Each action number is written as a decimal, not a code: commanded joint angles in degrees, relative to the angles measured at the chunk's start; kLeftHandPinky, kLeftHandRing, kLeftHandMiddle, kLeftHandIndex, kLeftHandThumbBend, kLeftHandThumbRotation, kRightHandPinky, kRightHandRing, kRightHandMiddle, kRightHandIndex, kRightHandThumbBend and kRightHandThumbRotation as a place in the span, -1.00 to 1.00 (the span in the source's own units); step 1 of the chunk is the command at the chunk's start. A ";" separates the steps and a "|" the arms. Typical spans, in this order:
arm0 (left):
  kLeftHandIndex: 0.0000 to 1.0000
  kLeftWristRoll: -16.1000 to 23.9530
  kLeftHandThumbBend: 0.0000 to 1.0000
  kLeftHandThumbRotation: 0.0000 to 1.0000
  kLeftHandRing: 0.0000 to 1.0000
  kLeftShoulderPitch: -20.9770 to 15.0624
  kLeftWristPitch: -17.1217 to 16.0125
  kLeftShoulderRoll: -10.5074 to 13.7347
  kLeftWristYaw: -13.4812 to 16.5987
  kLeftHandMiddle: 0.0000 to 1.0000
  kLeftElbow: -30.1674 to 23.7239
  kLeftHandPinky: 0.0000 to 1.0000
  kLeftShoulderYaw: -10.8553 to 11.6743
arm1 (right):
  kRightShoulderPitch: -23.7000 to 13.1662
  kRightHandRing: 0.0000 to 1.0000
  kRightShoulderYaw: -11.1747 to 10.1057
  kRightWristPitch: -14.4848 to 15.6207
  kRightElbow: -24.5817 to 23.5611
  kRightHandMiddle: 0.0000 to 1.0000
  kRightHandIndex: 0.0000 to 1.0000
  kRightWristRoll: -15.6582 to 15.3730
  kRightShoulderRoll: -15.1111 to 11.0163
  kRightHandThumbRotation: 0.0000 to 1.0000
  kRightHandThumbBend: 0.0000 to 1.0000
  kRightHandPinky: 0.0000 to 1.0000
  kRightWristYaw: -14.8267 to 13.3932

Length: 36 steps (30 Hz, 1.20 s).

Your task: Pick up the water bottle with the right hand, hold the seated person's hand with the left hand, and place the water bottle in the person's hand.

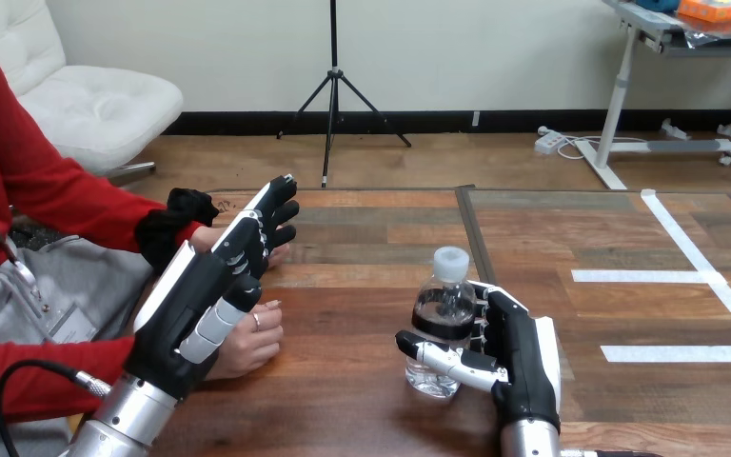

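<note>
A clear water bottle (443, 319) with a white cap stands upright on the wooden table (362, 238), a little right of centre. My right hand (522, 357) wraps it from the right: the thumb crosses its front and the fingers sit behind it. My left hand (200, 295) is raised at the left with its fingers straight and open. It hangs over the person's two hands. The person's nearer hand (252, 345) rests on the table just under and beside my palm. The farther one (278, 253) peeks out behind my fingertips. I cannot tell whether my left hand touches them.
White tape lines (685, 276) mark the table's right part. A dark seam (471, 233) runs across the top just behind the bottle. The person's red-sleeved arms (67, 195) come in from the left edge.
</note>
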 commanded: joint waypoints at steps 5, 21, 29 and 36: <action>0.92 -0.34 1.00 0.89 0.91 -1.36 -1.40 0.19 0.26 0.97 -2.21 0.84 0.98 | -3.51 0.01 -2.63 1.31 4.87 0.10 0.16 1.77 -1.22 -1.00 0.87 -0.13 -0.29; 0.90 1.88 1.00 0.85 0.91 -0.77 -1.31 0.73 2.69 0.96 -2.91 0.83 1.18 | -4.01 -0.01 -3.70 -1.08 2.88 0.09 0.09 3.34 -1.91 -1.00 0.70 -0.16 0.85; 0.91 1.67 1.00 0.82 0.90 -1.03 -1.56 1.03 2.69 0.96 -2.27 0.82 1.57 | -3.58 -0.06 -3.59 -2.34 -0.34 0.05 0.07 2.49 -2.92 -1.00 0.64 -0.19 0.27; 0.92 -0.06 1.00 0.77 0.87 -1.74 -2.39 0.52 2.09 0.94 -0.97 0.75 2.38 | -2.35 -0.13 -4.15 -2.78 -4.97 0.04 0.05 3.26 -3.12 -1.00 0.63 -0.32 2.36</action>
